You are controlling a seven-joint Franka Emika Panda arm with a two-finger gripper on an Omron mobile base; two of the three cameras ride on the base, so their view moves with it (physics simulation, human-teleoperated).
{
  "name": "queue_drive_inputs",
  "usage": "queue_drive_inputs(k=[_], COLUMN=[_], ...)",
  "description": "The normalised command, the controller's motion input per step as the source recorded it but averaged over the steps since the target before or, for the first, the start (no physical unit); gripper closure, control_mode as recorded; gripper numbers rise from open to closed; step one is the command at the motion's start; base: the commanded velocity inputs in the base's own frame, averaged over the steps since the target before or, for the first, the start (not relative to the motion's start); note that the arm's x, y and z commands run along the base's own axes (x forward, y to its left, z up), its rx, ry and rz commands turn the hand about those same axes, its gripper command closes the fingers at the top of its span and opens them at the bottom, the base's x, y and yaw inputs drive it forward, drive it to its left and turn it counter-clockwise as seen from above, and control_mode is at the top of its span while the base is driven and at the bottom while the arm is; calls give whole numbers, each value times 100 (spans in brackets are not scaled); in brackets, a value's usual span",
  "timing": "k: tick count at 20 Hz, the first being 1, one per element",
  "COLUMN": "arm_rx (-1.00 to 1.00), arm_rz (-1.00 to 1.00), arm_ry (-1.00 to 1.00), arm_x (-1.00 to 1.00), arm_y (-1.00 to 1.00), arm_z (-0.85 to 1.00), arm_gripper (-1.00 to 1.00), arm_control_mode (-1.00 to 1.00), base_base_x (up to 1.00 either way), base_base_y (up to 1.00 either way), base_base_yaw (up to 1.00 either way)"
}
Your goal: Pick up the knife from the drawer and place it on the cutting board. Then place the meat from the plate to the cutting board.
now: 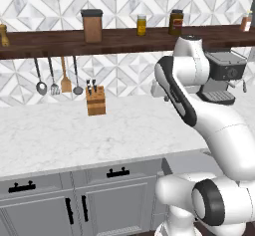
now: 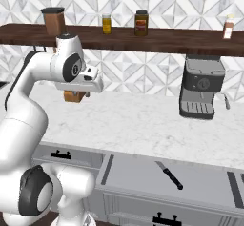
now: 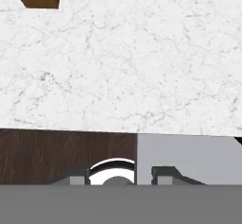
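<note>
Slim knife (image 2: pixel 169 175) (black handle), silver blade

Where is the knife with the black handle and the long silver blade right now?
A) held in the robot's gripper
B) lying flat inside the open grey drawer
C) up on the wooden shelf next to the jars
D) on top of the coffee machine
B: in the right base view the knife lies flat on the grey floor of the open drawer, below the marble counter, with nothing gripping it.

Drawer (image 2: pixel 143 172) front partly below frame edge
</note>
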Motion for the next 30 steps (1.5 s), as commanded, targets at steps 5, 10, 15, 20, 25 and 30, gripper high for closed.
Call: queue_drive_inputs(k=[5, 10, 15, 20, 25, 30], arm_rx=[-4, 0, 0, 0, 0, 0], arm_rz=[-5, -30, -3, 0, 0, 0], arm_ry=[-1, -2, 0, 0, 0, 0], arm_x=[-26, -31, -8, 0, 0, 0], arm_y=[0, 2, 0, 0, 0, 0], arm_z=[-9, -5, 0, 0, 0, 0], arm_gripper=[-100, -100, -100, -100, -100, -100], arm_control_mode=[-100, -100, 100, 100, 100, 100], base_base_x=[0, 0, -4, -12, -8, -8], base_base_y=[0, 0, 2, 41, 79, 81], base_base_yaw=[0, 0, -2, -75, -70, -56])
